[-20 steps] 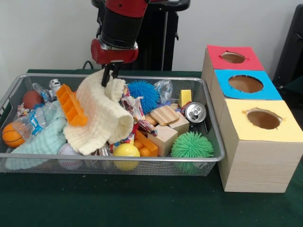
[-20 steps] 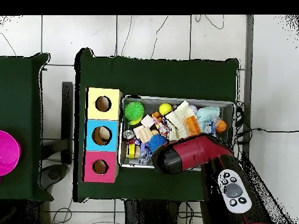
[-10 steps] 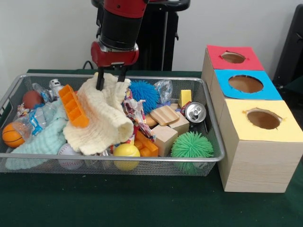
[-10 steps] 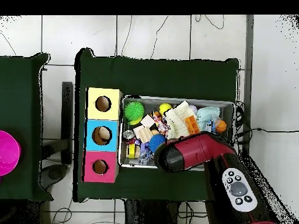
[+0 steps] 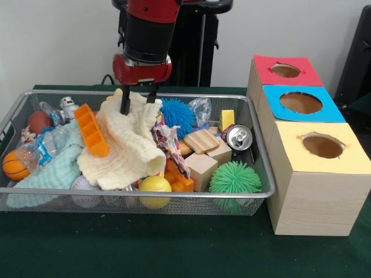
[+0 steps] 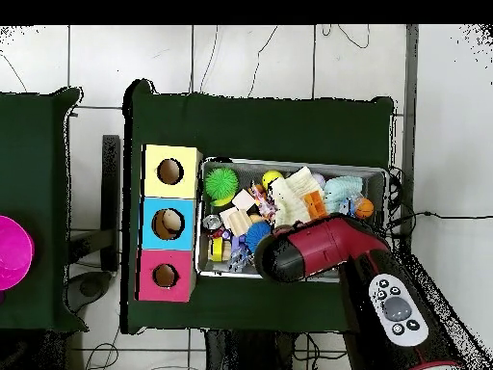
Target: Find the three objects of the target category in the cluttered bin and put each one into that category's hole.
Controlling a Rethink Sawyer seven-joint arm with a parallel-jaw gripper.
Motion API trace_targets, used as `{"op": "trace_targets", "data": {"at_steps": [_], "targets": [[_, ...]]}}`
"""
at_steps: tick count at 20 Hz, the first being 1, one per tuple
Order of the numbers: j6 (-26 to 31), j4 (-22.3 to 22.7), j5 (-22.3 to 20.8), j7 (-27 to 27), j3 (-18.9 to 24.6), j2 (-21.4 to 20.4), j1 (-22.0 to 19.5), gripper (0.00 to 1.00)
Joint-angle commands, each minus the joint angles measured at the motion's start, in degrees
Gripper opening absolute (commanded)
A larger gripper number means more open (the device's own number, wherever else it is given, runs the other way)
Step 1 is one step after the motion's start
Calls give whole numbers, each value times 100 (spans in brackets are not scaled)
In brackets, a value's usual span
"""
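My gripper (image 5: 138, 103) hangs over the back middle of the wire bin (image 5: 139, 194), open, its two fingers straddling the top fold of a cream cloth (image 5: 124, 147) that lies draped over the clutter. Three boxes stand right of the bin, each with a hole in its top: red (image 5: 285, 69), blue (image 5: 301, 103) and yellow (image 5: 322, 146). The bin holds a blue spiky ball (image 5: 177, 113), a green spiky ball (image 5: 235, 178), a yellow ball (image 5: 154, 185), a soda can (image 5: 239, 138) and wooden blocks (image 5: 201, 141). In the overhead view the arm (image 6: 308, 252) hides the gripper.
An orange tray (image 5: 88, 130), a mint cloth (image 5: 49, 174), a small basketball (image 5: 14, 165), a baseball (image 5: 84, 188) and crumpled plastic fill the bin's left side. A yellow block (image 5: 227, 119) sits near the can. A pink round thing (image 6: 12, 252) lies on the neighbouring table.
The gripper, shut on the cream cloth's top a second ago, has opened and let it go. The cloth has slumped lower onto the pile.
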Motion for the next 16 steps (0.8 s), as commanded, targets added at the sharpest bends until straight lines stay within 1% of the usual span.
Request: {"op": "trace_targets", "data": {"at_steps": [1,3,5,7,14,16], "targets": [[196,23,-238,-1003,540,175,208,100],[277,50,-141,-866,542,132,344,100],[242,135,-40,-715,558,88,413,100],[302,120,41,-583,527,45,533,100],[367,185,170,-488,457,-214,751,100],[461,202,255,-512,449,-284,789,100]]}}
